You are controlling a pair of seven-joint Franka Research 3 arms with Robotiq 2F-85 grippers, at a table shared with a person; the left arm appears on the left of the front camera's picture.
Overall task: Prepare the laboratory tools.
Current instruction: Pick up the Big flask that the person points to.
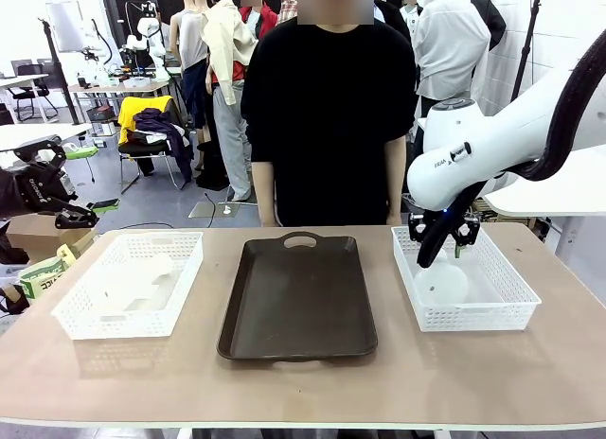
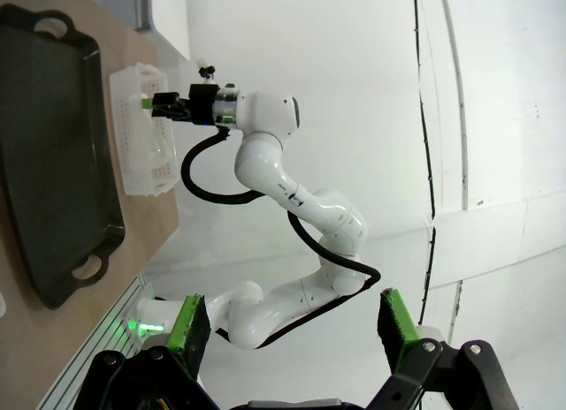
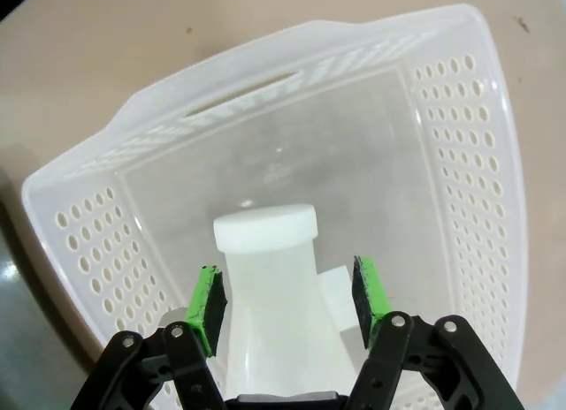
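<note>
A milky-white conical flask (image 3: 265, 251) lies on its side in the right white basket (image 3: 495, 163). My right gripper (image 3: 287, 299) is open, and its green pads (image 3: 209, 309) sit on either side of the flask's neck with a small gap. From the front, that gripper (image 1: 443, 250) hangs over the flask (image 1: 442, 286) in the basket (image 1: 511, 311). A second milky flask (image 1: 133, 283) lies in the left basket (image 1: 76, 324). My left gripper (image 1: 76, 188) is open off the table's left end, holding nothing; its own view shows the fingers (image 2: 190, 330) spread wide.
A dark brown tray (image 1: 298, 297) lies bare between the two baskets. A person (image 1: 327, 108) stands at the far edge behind the tray with hands off the table. The left wrist view shows the right arm (image 2: 274, 176) reaching into its basket.
</note>
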